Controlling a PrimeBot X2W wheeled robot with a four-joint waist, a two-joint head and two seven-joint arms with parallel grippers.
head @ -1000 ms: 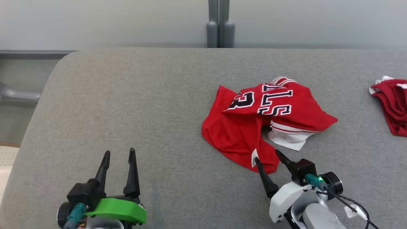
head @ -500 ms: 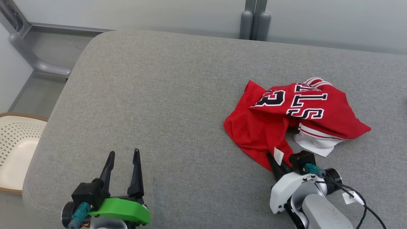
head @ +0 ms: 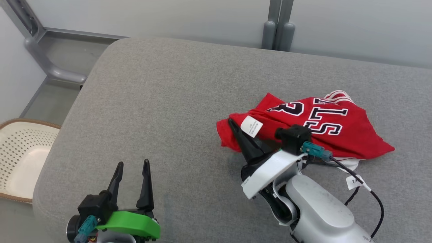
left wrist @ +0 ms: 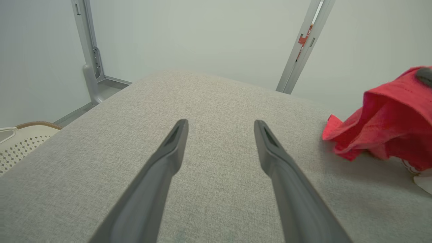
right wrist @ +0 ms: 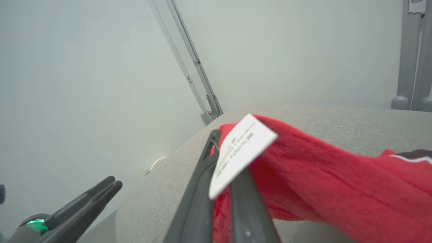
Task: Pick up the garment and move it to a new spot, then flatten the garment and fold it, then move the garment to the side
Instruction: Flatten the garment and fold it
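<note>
gripping the red garment by its edge, right jaws clamped; left jaws wide, empty.

You can read very little here. On the crumpled red fabric jersey, the big black, white-edged characters lie sideways to the head camera. There is a numeral "3", with a sliver of another character cut off by a fold at its left. Beside it are block letters: an "S" is plain, and the two after it look like "L"s. The small white rectangular label at the jersey's edge carries lines of fine dark print, too small in the head view and blurred in the right wrist view. A small white paper tag on the thin black cable begins with "2"; the rest is unreadable.
</note>
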